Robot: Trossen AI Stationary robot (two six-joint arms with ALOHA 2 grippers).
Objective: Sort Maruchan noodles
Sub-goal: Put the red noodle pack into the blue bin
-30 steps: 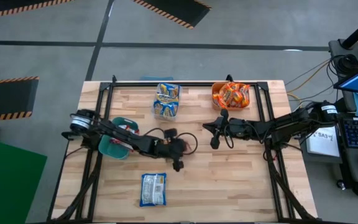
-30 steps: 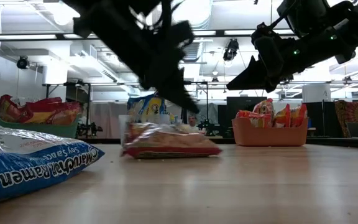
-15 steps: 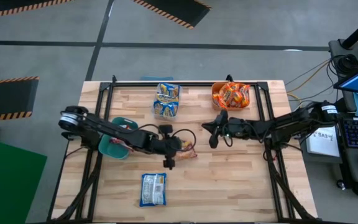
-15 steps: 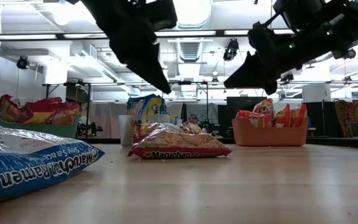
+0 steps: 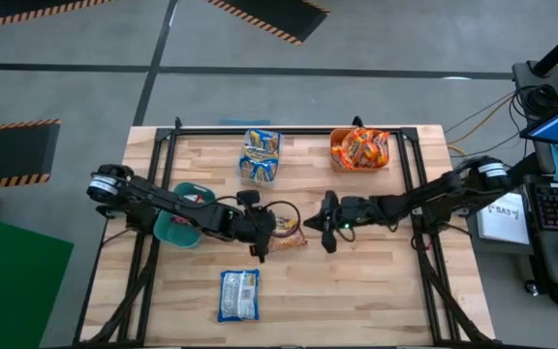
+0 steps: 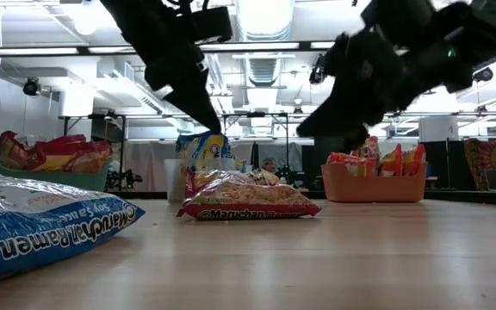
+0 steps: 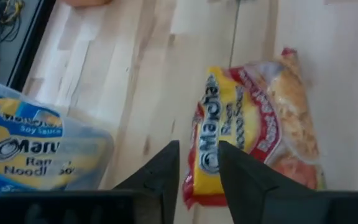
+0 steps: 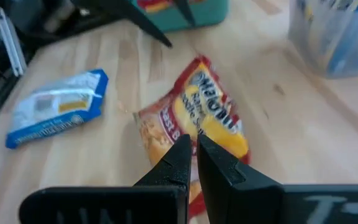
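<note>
Right gripper (image 5: 325,236): centre of the high view, just right of the red-and-yellow packet, fingers nearly pressed together and holding nothing; it hangs above the tabletop.
Left gripper (image 5: 263,242): just left of the same packet, fingers a narrow gap apart, empty.
Blue packet (image 5: 238,294): lower middle of the high view, flat on the table (image 5: 376,291), loose and unsorted.
Red-and-yellow packet (image 5: 289,233): centre of the table between the two grippers, flat, touched by neither as far as I can tell.
Teal bin (image 5: 174,229): left of centre, partly under the left arm, red packets inside.
Clear bin (image 5: 261,155): upper middle, holds blue-and-yellow packets.
Orange bin (image 5: 359,150): upper right of centre, filled with orange packets.
Progress: most packets appear binned; two are left, so the sort looks close to finished.
</note>
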